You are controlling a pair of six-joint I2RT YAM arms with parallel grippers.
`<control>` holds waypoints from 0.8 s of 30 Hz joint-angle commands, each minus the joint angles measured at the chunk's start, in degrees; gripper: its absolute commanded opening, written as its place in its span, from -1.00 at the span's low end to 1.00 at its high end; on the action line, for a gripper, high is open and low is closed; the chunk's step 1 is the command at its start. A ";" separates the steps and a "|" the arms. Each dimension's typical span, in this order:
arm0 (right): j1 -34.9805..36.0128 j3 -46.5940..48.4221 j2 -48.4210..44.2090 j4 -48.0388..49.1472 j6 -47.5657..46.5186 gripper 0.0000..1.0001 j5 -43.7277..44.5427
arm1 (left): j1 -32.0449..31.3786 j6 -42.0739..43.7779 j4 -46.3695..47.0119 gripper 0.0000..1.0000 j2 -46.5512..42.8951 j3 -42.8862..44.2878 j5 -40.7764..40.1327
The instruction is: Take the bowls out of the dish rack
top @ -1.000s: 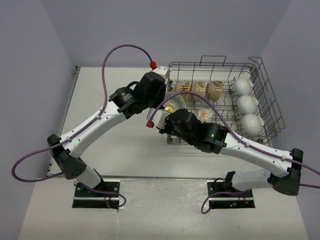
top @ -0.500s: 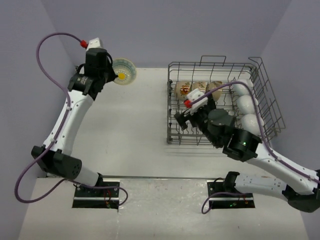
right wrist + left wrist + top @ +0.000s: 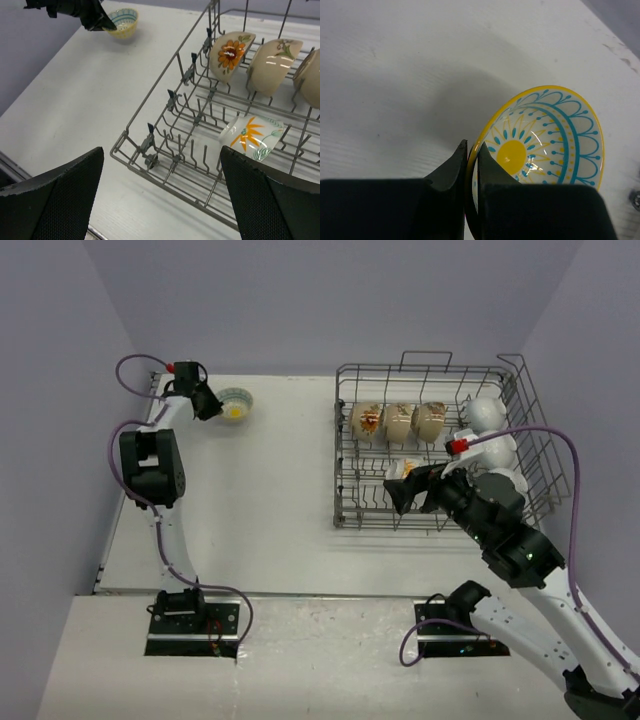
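While the left gripper point(image 3: 208, 405) is occupied well apart across the table point(image 3: 270, 490), the dish rack point(image 3: 165, 172) lies directly ahead of and below the right gripper point(image 3: 405, 487). The right arm is therefore judged the nearer one for the next pick.

- Rack: grey wire, with rows of upright tines point(image 3: 192, 147).
- Cream bowls point(image 3: 230, 55): glazed and round, set on edge in a row farther ahead.
- Orange-flower bowl point(image 3: 252, 136): pale and glossy, tipped on its side between tines. It lies ahead and slightly right, the closest bowl.
- Right jaws: spread wide, holding nothing.
- Left jaws: pinched on the yellow rim of the patterned bowl point(image 3: 545, 135). This glossy bowl is held just above the table.
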 commanded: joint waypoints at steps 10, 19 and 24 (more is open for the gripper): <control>-3.02 -2.96 0.19 -1.37 3.03 0.98 -2.64 | 5.45 2.38 8.51 -1.00 6.74 6.83 2.90; -12.16 -0.33 6.97 0.38 5.94 0.98 -13.09 | 6.33 1.85 5.44 0.62 7.27 7.62 1.66; -21.20 0.38 12.15 1.61 6.90 0.98 -21.24 | 6.42 0.01 -0.53 1.00 4.29 9.47 -1.58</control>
